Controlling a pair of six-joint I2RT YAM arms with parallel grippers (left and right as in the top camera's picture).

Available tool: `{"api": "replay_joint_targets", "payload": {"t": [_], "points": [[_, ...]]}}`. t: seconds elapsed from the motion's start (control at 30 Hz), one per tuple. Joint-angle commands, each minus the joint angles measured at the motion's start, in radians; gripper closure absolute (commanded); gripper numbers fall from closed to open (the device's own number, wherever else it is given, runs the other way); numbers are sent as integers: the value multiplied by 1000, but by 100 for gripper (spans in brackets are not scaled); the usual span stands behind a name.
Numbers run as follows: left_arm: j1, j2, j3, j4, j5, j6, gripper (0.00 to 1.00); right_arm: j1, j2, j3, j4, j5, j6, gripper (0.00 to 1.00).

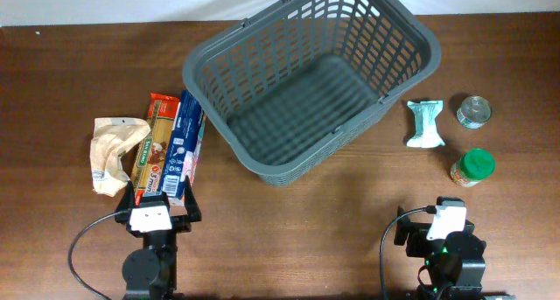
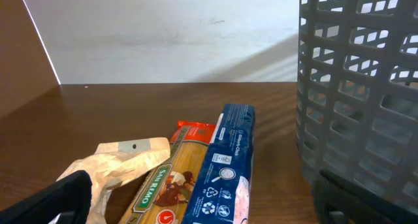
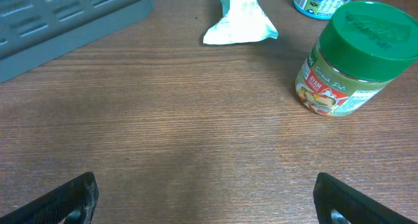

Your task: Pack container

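Seeing container (image 1: 297, 99) empty at far centre of table (image 1: 52, 73), long axis slanted; lies ahead-right of left gripper (image 1: 160, 202), ahead-left of right gripper (image 3: 208, 201); both claws spread wide, holding nothing.

Nearest the left: blue packet (image 1: 185, 147) and pasta pack (image 1: 156, 147) side by side, touching, long axes running roughly straight away from the claw; so probably no wrist roll needed to span the short width; far end of blue packet just beside the container wall. Crumpled paper bag (image 1: 112, 153) left of pasta pack, against it; likely to snag if going for pasta first.

Nearest the right: green-lidded jar (image 3: 346, 61), upright, ahead and slightly right; pouch (image 1: 426, 125) and tin (image 1: 473, 111) beyond it.

Judging blue packet the easy first pick for the left arm: lift, swing right over the rim; container wall the only obstacle, so gain height before traversing.
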Motion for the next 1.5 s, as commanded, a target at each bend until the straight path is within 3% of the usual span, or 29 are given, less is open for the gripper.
{"api": "replay_joint_targets", "payload": {"t": [0.0,0.7,0.93,1.17,1.33,1.47], "points": [[5,-3,-5,-1,4,-6,1,7,-10,-8,0,19,5,1],[4,-3,-5,-1,11,-6,1,7,-10,-8,154,0,6,1],[4,-3,-5,-1,16,-7,1,7,-10,-8,213,-154,6,1],[4,0,-4,-18,148,-8,1,7,-6,-8,226,-283,186,1],[5,34,80,-177,163,-124,1,7,40,42,224,-293,233,1],[5,113,227,-304,141,-126,1,7,193,158,207,-291,232,2]]}}
